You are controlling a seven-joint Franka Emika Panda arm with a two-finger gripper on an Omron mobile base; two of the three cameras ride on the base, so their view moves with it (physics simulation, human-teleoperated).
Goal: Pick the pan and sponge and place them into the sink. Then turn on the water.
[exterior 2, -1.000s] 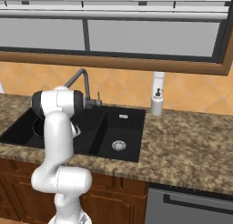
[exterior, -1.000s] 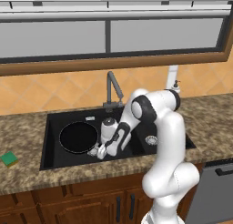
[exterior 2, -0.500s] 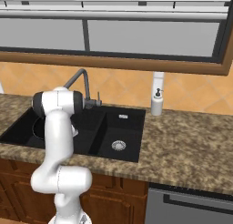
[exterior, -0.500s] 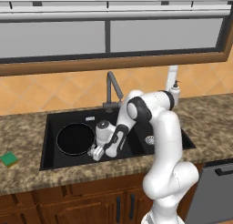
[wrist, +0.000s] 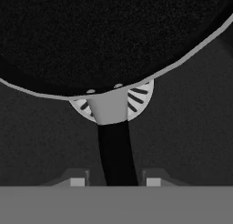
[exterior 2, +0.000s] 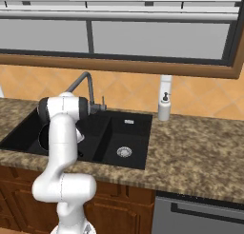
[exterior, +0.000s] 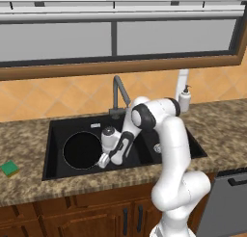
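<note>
While the arm bends low over the basin, the left base view shows the pan (exterior: pixel 81 150) lying flat on the floor of the wide basin of the sink (exterior: pixel 53 135), with the gripper (exterior: pixel 103 160) down at its right edge where the handle should be. The sponge (exterior: pixel 9 168) sits well apart on the counter (exterior: pixel 29 183) to the left of the sink, so I judge that half of the job is not yet done. No stream falls from the faucet (exterior: pixel 118 91); a soap dispenser (exterior: pixel 185 97) stands behind the narrower basin.

From the right base view the arm hides most of the wide basin; the narrower basin and its silver drain (exterior 2: pixel 124 152) lie bare, and the faucet (exterior 2: pixel 82 81) is dry there too.

Looking along the hand, the pan's handle (wrist: pixel 116 150) runs straight between the two fingertips (wrist: pixel 77 181), which stand a little clear of it on either side: a narrow opening, not pinching. The pan's rim (wrist: pixel 191 52) covers much of a drain (wrist: pixel 139 98) beneath. To me this reads as a release, the pan put down low so it would not drop.
</note>
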